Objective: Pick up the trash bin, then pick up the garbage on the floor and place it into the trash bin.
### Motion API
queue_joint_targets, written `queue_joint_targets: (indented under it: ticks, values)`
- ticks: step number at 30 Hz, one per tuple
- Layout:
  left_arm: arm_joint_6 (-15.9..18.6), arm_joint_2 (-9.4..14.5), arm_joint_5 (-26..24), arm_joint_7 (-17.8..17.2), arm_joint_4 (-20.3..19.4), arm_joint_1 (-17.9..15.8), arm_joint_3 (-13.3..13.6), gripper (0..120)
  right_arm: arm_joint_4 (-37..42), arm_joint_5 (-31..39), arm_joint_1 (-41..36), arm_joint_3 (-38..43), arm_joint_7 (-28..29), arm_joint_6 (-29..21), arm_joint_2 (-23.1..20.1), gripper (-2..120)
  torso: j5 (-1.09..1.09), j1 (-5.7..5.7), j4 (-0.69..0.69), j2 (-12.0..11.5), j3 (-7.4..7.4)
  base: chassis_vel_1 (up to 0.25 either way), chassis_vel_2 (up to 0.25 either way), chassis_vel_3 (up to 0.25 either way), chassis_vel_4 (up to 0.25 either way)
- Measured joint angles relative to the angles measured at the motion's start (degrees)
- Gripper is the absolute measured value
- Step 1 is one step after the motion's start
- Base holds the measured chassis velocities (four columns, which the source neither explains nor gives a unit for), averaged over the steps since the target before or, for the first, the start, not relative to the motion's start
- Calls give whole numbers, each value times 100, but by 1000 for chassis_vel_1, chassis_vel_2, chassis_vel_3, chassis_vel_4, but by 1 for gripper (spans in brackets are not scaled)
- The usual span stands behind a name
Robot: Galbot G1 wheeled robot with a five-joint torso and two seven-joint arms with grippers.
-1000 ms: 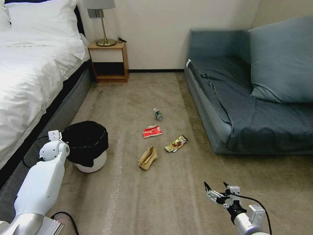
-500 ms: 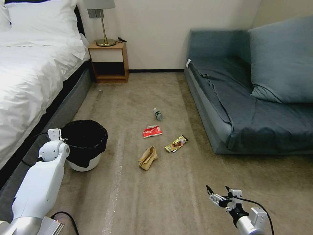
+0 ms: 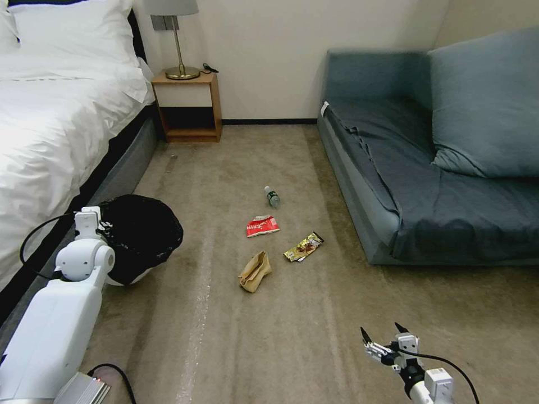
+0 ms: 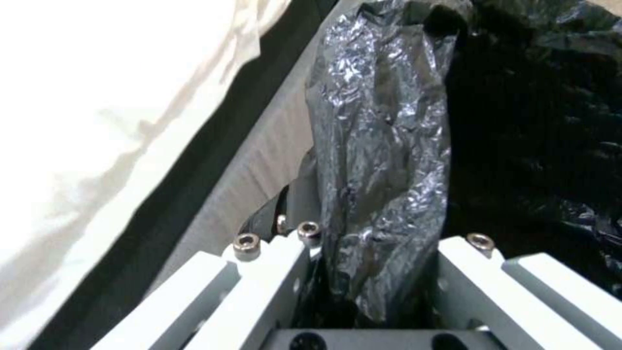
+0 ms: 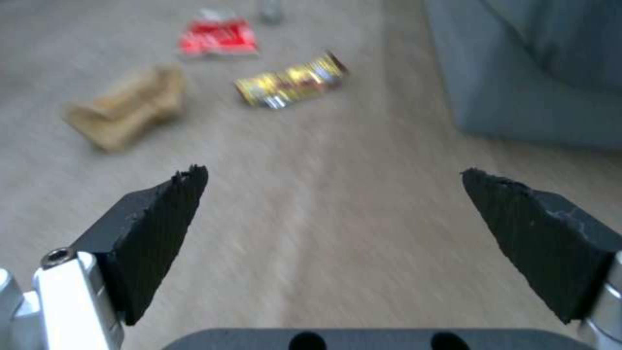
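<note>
Trash bin: tilted, lifted beside bed; left gripper clamped on its black bag rim. Garbage: paper bag, red wrapper, gold wrapper, bottle on carpet, well ahead of right gripper, jaws spread, empty.

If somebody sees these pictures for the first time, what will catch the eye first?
Probably the trash bin, tilted beside the bed, with the left gripper clamped on its bag-covered rim. Next, the four pieces of garbage scattered on the carpet in the middle, with the open right gripper low nearby.
</note>
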Motion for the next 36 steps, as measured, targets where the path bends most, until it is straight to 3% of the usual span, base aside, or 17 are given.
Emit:
queue_joint_targets:
  ticks: [15,36]
  values:
    - [0,318,-199,72,-662,244,-48,4,396,943,656,-455,-172,-510,-156,100,0,0,-1,0,0,0,0,0,0]
    - [-16,286,-225,148,-617,309,0,4,409,847,476,-520,-300,-406,-22,100,0,-1,-1,0,0,0,0,0,0]
